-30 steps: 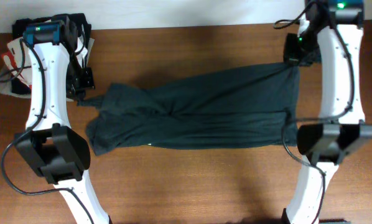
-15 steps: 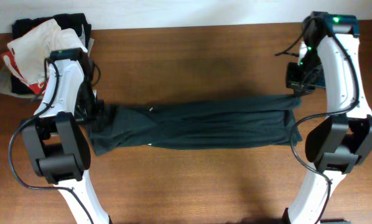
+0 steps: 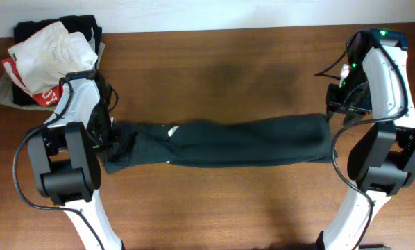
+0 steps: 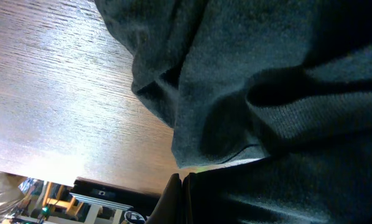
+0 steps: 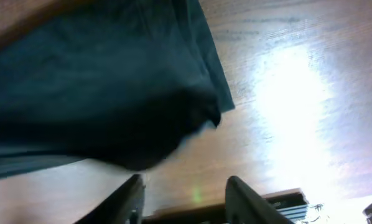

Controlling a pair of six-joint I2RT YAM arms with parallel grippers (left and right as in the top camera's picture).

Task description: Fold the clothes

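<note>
One white garment [image 3: 51,45] heaped beyond left jaws, clenched on T-shirt [image 3: 249,142]; right jaws released.

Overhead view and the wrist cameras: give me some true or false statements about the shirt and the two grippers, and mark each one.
1. The T-shirt lies as a long narrow band across the table. True.
2. The right gripper is clamped on the T-shirt's hem. False: its fingers stand apart with nothing between them.
3. The left gripper is shut at one end of the T-shirt. True.
4. The white garment is spread over the T-shirt. False: it lies in a pile at a table corner, apart from the T-shirt.
</note>
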